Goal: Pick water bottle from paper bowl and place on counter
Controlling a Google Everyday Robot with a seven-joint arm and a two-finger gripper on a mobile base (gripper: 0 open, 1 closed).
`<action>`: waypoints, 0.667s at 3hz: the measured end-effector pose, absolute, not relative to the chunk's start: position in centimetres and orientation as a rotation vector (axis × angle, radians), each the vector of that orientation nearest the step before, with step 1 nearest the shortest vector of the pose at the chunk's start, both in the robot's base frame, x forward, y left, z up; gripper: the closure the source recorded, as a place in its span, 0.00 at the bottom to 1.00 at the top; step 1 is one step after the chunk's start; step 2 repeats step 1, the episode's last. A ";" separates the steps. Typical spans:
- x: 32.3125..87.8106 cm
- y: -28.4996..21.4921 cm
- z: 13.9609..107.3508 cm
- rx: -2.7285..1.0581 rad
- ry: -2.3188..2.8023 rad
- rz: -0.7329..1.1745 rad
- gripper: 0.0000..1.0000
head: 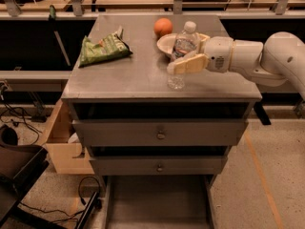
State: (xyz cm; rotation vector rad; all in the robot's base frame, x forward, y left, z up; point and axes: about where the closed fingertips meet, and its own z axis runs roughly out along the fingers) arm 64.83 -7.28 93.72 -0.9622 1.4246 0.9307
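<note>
The water bottle is clear with a white cap. It stands on the counter just in front of the paper bowl, leaning slightly right, with its base on the metal top. My gripper reaches in from the right and is open around the bottle's lower body. One tan finger crosses in front of the bottle. The white arm stretches off to the right edge. The bowl sits at the back right of the counter, partly hidden behind the bottle and gripper.
An orange fruit lies behind the bowl. A green chip bag lies at the counter's left. Two knobbed drawers sit below the top. A cardboard box stands at the cabinet's left. Rails run behind the counter.
</note>
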 end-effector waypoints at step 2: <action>64.8 -7.3 93.7 -0.962 1.425 0.931 0.00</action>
